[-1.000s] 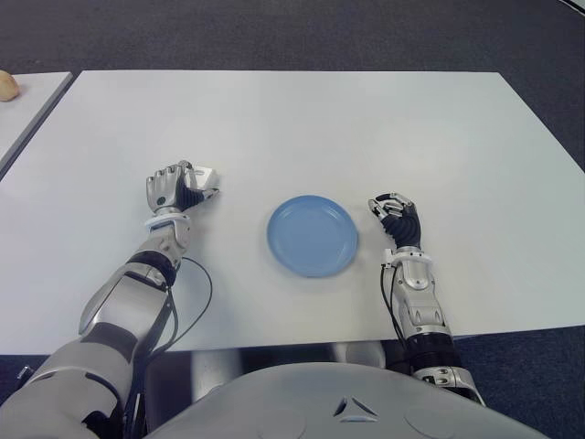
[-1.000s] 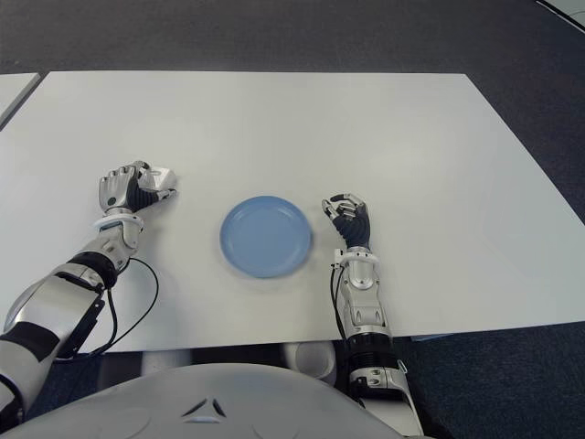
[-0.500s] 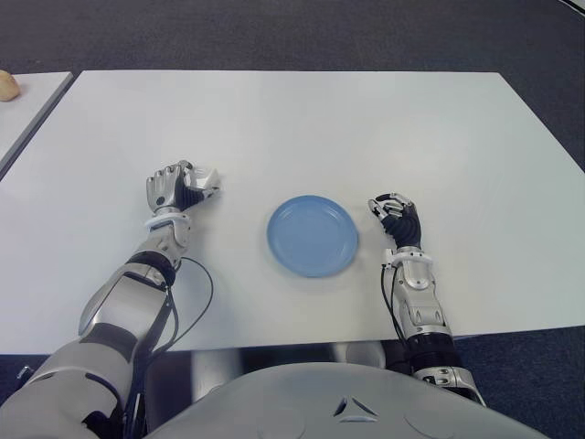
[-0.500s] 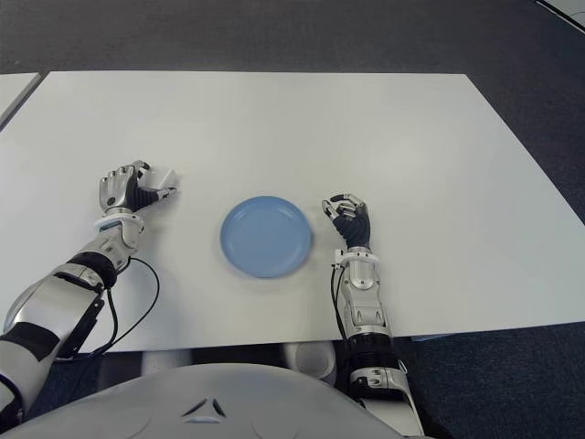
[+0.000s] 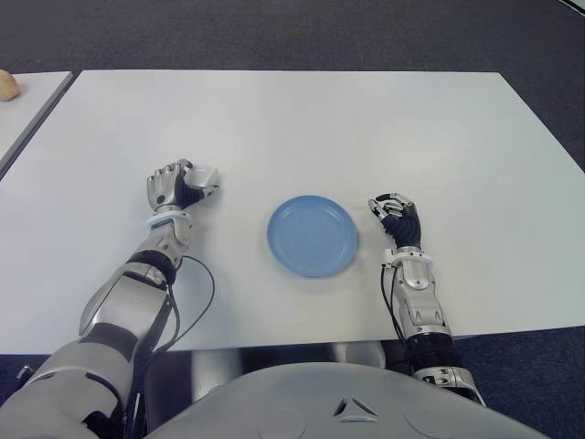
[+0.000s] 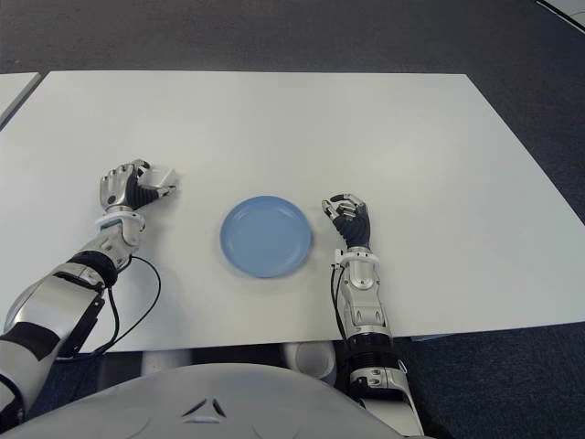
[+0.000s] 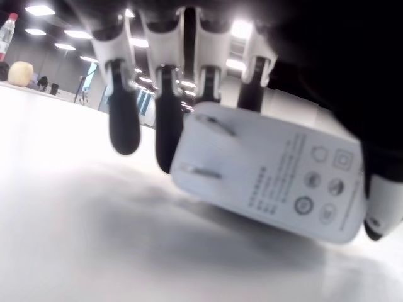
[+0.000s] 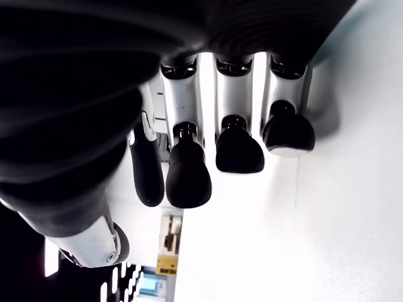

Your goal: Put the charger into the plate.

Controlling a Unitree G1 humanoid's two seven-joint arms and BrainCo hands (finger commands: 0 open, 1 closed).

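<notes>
Gripping the white charger (image 7: 271, 179), the left hand (image 5: 172, 187) sits at the blue plate's (image 5: 313, 235) 9 o'clock; right hand (image 5: 396, 218), curled empty, at 3 o'clock

- The white table (image 5: 302, 128) is the landmark: a broad rectangular top that fills most of both eye views, its surface plain and matte.
- A dark carpeted floor (image 5: 274, 32) shows beyond the table's far edge and past its right edge.
- A second pale tabletop (image 5: 23, 105) stands just beside the table's left edge, with a narrow dark gap between the two.
- A small round tan object (image 5: 7, 85) lies on that second top, near its far end, cut off by the frame; what it is cannot be told.
- A black cable (image 5: 196, 297) loops over the table's near edge, on its left side.
</notes>
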